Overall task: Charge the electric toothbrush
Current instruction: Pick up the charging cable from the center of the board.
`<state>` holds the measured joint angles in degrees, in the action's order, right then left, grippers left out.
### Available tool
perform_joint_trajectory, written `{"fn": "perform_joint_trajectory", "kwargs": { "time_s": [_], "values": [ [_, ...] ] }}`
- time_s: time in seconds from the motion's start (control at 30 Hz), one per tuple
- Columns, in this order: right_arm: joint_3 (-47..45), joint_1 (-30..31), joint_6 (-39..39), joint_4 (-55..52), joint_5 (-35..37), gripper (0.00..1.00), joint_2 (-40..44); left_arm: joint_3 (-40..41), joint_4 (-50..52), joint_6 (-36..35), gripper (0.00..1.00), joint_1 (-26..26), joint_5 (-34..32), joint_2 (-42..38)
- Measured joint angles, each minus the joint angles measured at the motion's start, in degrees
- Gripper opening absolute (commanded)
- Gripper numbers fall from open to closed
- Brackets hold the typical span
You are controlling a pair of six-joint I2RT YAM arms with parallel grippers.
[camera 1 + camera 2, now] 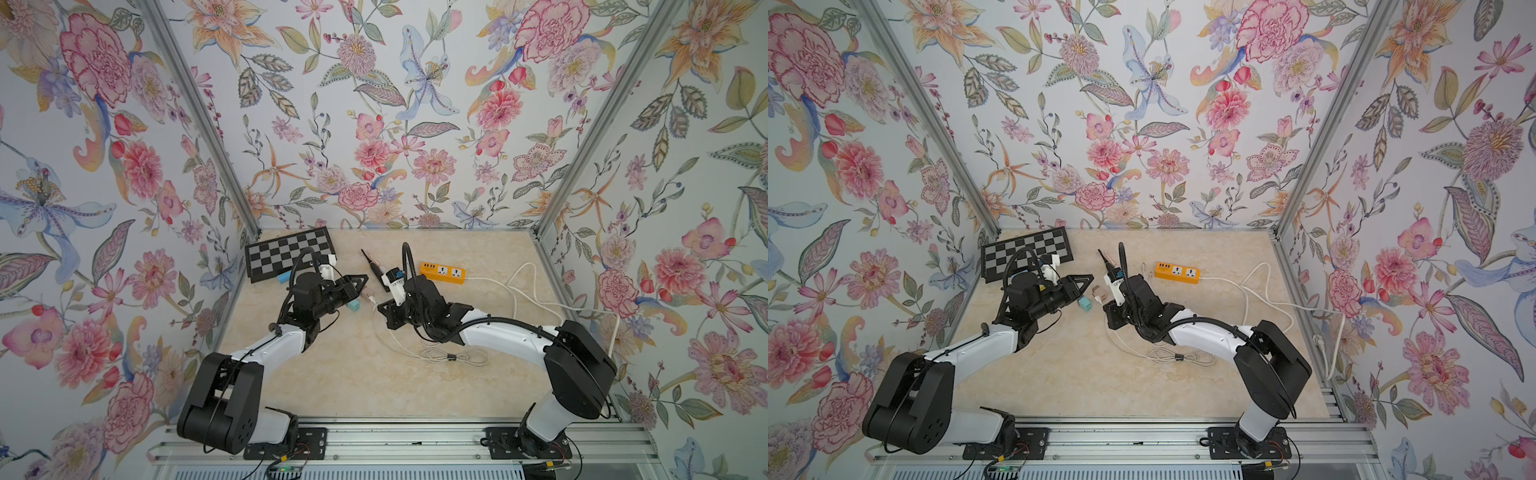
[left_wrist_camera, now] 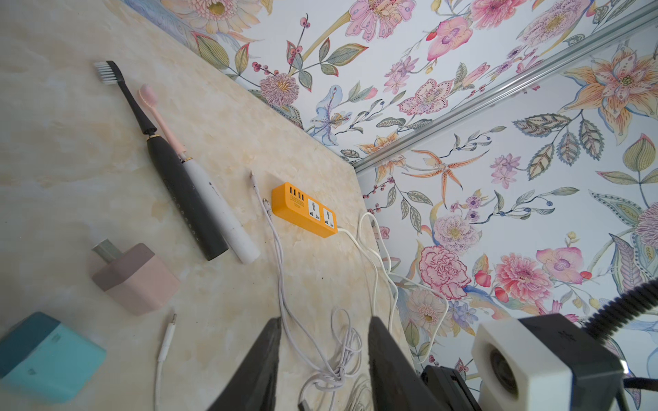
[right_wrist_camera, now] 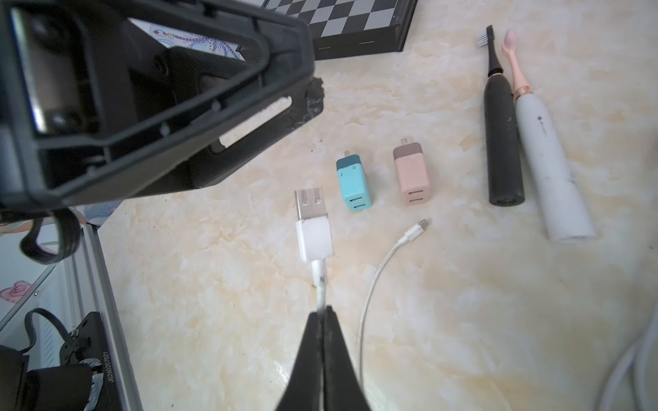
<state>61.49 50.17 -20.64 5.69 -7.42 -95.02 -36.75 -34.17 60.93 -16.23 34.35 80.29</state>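
Above the marbled tabletop (image 3: 463, 284), right fingers (image 3: 306, 359) pinch a thin white cable (image 3: 321, 288).

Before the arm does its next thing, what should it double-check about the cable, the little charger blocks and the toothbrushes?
1. Right pincer clamped on the white cable just behind its flat plug: ok.
2. Flat plug's metal tip clear of the pincer: ok.
3. Teal charger block lying with its slots toward the plug: ok.
4. Left pincer steadying that block: not ok; open, holding nothing.
5. Small plug seated in a toothbrush: not ok; lying loose on the table.
6. Orange power strip switched on: cannot tell.
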Motion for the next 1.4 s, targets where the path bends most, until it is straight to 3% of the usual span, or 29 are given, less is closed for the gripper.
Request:
{"fn": "perform_joint_trajectory", "kwargs": {
  "time_s": [0.27, 0.47, 0.83, 0.9, 0.97, 1.03, 1.13, 1.3, 1.4],
  "values": [
    [0.00, 0.02, 0.87, 0.00, 2.10, 0.00, 0.33, -0.13, 4.50, -0.72, 0.40, -1.55, -0.02, 0.94],
    [0.07, 0.02, 1.29, -0.02, 3.41, 0.00, 0.52, -0.46, 6.12, -1.14, 0.32, -2.36, 0.00, 0.96],
    [0.79, 0.13, 1.42, -0.42, 3.39, 0.00, 0.52, -1.55, 5.38, -0.66, 0.03, -2.86, 0.74, 2.34],
    [0.79, 0.35, 1.38, -0.96, 3.39, 0.06, 0.50, -1.55, 3.96, -0.28, 0.00, -3.04, 1.79, 2.34],
    [0.83, 0.33, 0.98, -0.79, 3.21, 0.27, 0.52, -1.53, 2.29, 0.02, 0.00, -3.19, 2.49, 2.47],
    [0.83, -0.02, -0.52, -0.20, 1.53, 0.38, 0.55, -1.07, -0.11, 0.46, 0.00, -3.19, 2.95, 2.60],
    [-0.44, -1.77, -5.73, 3.76, -3.39, 0.44, 1.36, 0.39, -4.15, 1.75, 0.00, -2.89, 3.21, 2.58],
    [-10.45, -8.46, -20.39, 22.80, -12.24, 0.57, 3.50, 2.56, -11.34, 5.20, 0.00, -2.43, 3.54, 2.60],
    [-14.38, -9.42, -27.54, 33.05, -15.19, 0.59, 2.12, 4.20, -20.02, 9.75, 0.00, -2.43, 4.48, 3.41]
  ]
}}
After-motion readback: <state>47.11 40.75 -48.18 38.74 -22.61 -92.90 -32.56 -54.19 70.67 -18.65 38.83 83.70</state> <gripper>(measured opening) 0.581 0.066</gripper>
